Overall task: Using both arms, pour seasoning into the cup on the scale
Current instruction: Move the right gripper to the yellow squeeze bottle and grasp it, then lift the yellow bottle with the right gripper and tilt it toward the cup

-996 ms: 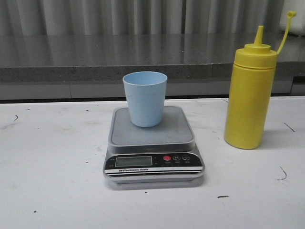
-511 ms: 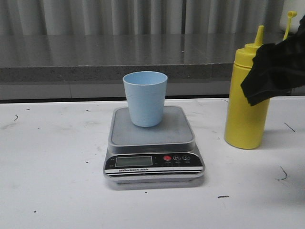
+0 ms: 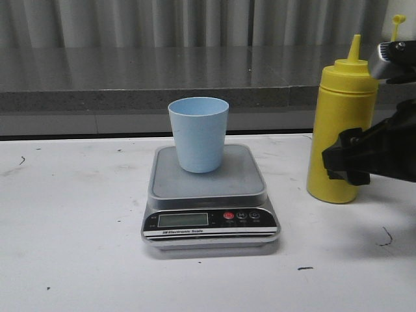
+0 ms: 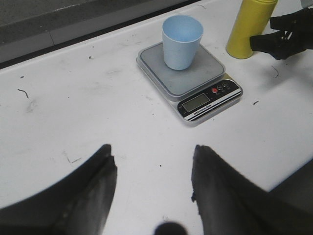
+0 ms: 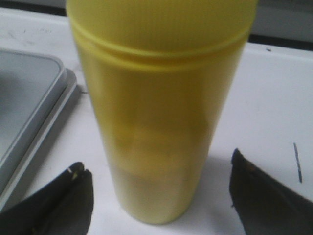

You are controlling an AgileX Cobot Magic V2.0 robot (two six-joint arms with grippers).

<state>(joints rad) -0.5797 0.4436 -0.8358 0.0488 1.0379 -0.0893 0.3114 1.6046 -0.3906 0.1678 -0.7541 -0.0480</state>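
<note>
The pale blue cup [image 3: 198,133] stands upright on the platform of the silver-grey scale [image 3: 247,182] at the table's middle. The yellow seasoning bottle [image 3: 341,110] stands upright to the right of the scale, its cap sticking up on its strap. My right gripper [image 3: 343,159] is open at the bottle's lower half. In the right wrist view its fingers [image 5: 73,196] flank the bottle [image 5: 156,98] with a gap on each side. My left gripper [image 4: 154,164] is open and empty over bare table, well short of the scale [image 4: 210,73], cup [image 4: 182,41] and bottle [image 4: 247,29].
A grey stone ledge [image 3: 162,81] runs along the back of the white table [image 3: 71,221]. The scale's corner [image 5: 29,107] lies close beside the bottle in the right wrist view. The right gripper [image 4: 281,39] also shows in the left wrist view.
The right arm has come in from the right and dropped from the bottle's shoulder to its lower half. Cup, scale and bottle have not moved.
</note>
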